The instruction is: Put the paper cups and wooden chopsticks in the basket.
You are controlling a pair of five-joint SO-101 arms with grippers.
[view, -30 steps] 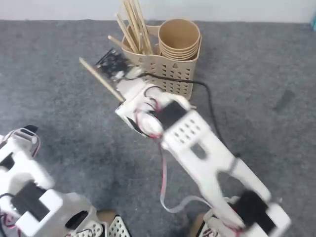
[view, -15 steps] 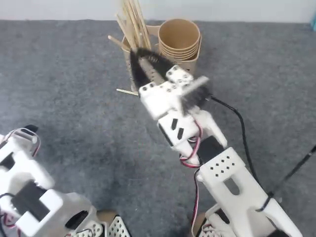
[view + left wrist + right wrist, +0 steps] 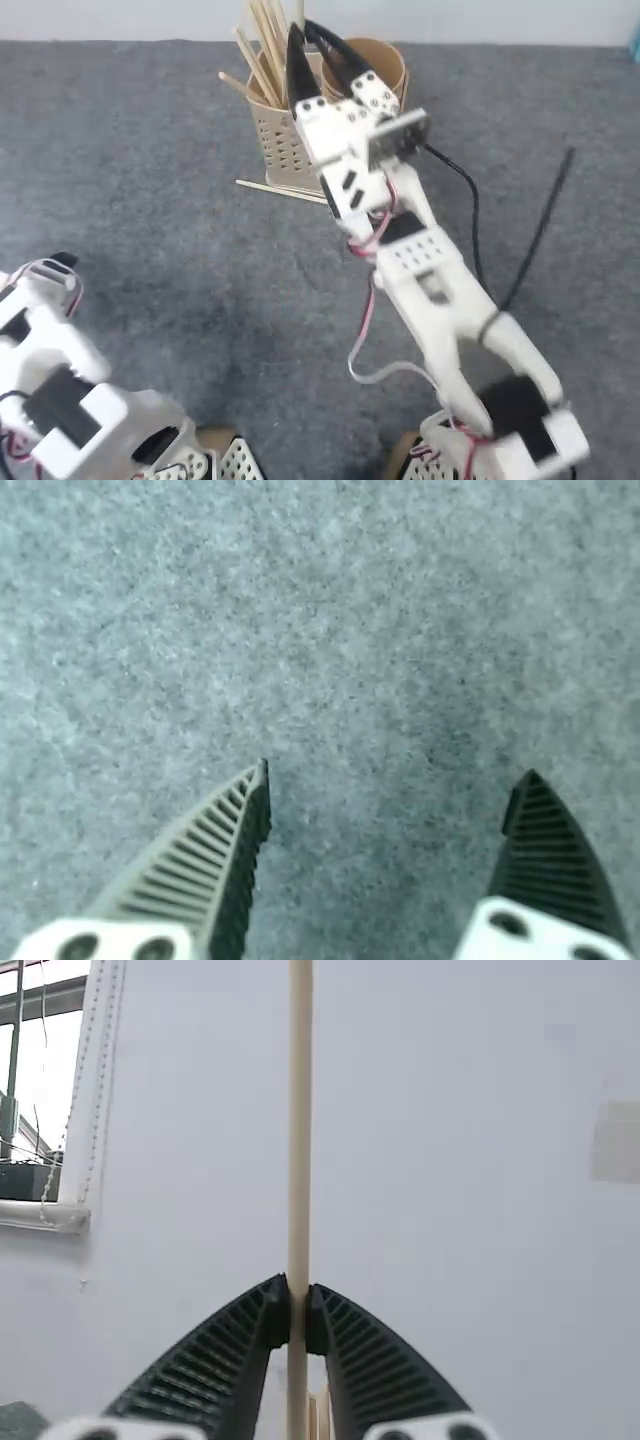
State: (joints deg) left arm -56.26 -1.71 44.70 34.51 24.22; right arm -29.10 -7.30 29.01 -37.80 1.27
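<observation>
Right pincer: we've got the right pincer [image 3: 298, 1290] pressed together on a single chopstick [image 3: 299, 1110]. The stick stands straight up between the tips, with a white wall behind it.
Where that arm is: in the high view it stretches out to the far middle, and the pincer points up right over the basket [image 3: 290, 150].
Basket: tan, full of holes, sitting at the far middle of the grey counter [image 3: 130, 230].
Paper cups: we see the paper cups [image 3: 385, 60] nested in one stack in the basket's right compartment.
Bundle: a bunch of chopsticks [image 3: 262, 55] stands in the left compartment, fanning out up and to the left.
Loose chopstick: one loose chopstick [image 3: 275, 187] lies flat on the counter just beside the basket's near side.
Left pincer: the left pincer [image 3: 397, 770] is spread wide with nothing between the tips, just counter under it.
Left arm: the left arm [image 3: 60, 400] is at the near left corner, well apart from the basket.
</observation>
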